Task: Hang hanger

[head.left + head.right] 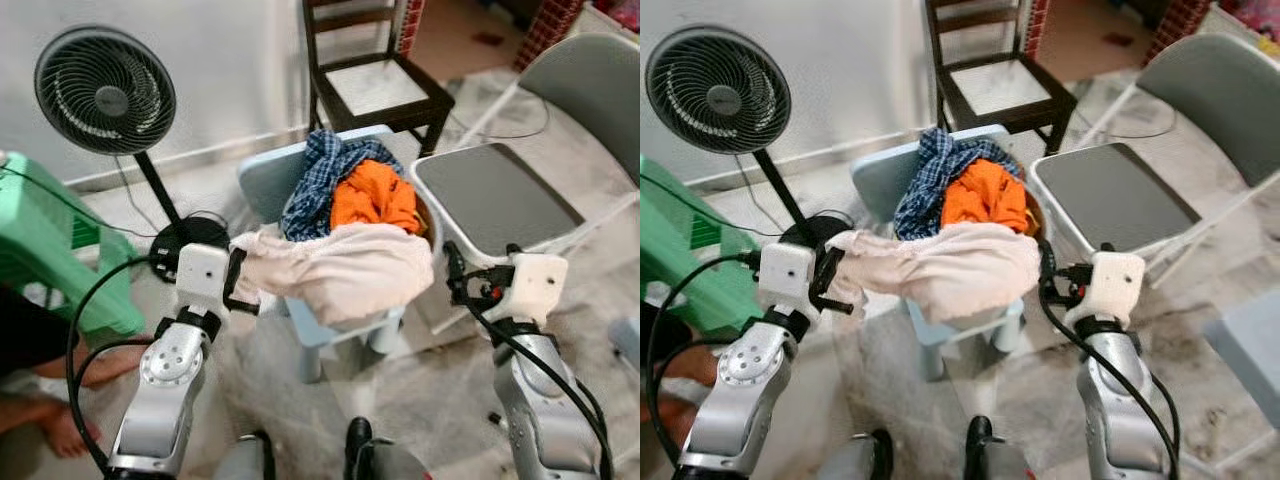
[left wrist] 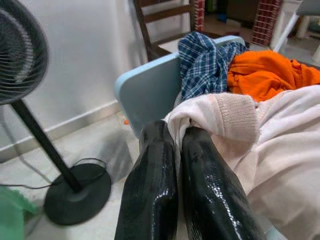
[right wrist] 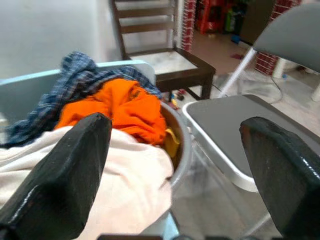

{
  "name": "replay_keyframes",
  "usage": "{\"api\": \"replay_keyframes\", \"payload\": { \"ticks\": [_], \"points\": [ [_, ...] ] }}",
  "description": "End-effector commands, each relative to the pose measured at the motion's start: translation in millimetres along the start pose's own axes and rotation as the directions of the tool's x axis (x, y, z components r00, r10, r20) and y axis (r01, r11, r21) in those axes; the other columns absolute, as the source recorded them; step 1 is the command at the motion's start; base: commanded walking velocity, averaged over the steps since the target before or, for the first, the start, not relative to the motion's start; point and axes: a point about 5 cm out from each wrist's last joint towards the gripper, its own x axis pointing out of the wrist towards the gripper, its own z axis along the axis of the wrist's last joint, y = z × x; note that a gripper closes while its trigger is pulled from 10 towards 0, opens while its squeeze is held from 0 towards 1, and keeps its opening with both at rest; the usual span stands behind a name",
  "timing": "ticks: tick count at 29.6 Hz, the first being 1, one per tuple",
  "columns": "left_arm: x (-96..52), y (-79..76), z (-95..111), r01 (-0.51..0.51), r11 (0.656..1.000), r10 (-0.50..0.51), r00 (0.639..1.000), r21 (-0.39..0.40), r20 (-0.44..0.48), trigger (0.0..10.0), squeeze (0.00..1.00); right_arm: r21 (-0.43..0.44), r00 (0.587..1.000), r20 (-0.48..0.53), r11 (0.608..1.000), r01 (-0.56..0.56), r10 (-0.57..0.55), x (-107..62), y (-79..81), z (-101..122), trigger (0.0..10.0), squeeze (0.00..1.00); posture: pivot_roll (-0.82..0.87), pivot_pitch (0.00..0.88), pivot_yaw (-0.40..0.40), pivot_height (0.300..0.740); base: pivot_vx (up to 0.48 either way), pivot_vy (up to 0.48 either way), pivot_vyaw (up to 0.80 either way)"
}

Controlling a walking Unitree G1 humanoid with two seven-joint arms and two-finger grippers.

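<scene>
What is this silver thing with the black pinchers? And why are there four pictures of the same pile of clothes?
It is a walking robot with two silver arms. Each arm ends in a claw made of two long black fingers.

Two pictures come from cameras in its head, like two eyes looking down. The other two come from little cameras on its wrists, looking along the fingers.

In front of it stands a small light blue chair piled with laundry: a cream sweater, an orange garment and a blue checked shirt.

The left claw is pinched shut on the cuff of the cream sweater. The right claw is wide open beside the pile, holding nothing.

Around it are a black fan, a grey folding chair, a dark wooden chair and a green stool.
</scene>
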Motion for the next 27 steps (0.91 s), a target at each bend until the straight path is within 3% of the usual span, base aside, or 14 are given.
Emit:
{"api": "replay_keyframes", "payload": {
  "ticks": [1, 20, 27],
  "points": [
    [-1.4, -2.6, -4.3, 0.004, 1.000, -0.004, 1.000, -0.001, -0.019, 10.0, 0.00, -0.004, 1.000, -0.010, 1.000, 0.016, -0.016, -0.8, -3.3, -1.6, 10.0, 0.00, 0.12, 0.224, -0.005, 0.740, -0.255, 0.000, 0.00],
    [3.7, -5.0, -2.8, 0.019, 1.000, -0.019, 1.000, 0.004, -0.009, 10.0, 0.00, -0.002, 1.000, -0.010, 1.000, 0.030, -0.030, 1.0, -4.2, -2.3, 10.0, 0.00, 0.11, 0.209, -0.005, 0.740, -0.251, 0.000, 0.00],
    [8.0, -5.2, 1.7, 0.019, 1.000, -0.019, 1.000, -0.006, 0.014, 10.0, 0.00, -0.003, 1.000, -0.010, 1.000, 0.029, -0.029, 2.0, -4.4, -1.8, 10.0, 0.00, 0.11, 0.208, -0.011, 0.740, 0.000, 0.000, 0.00]
  ]
}}
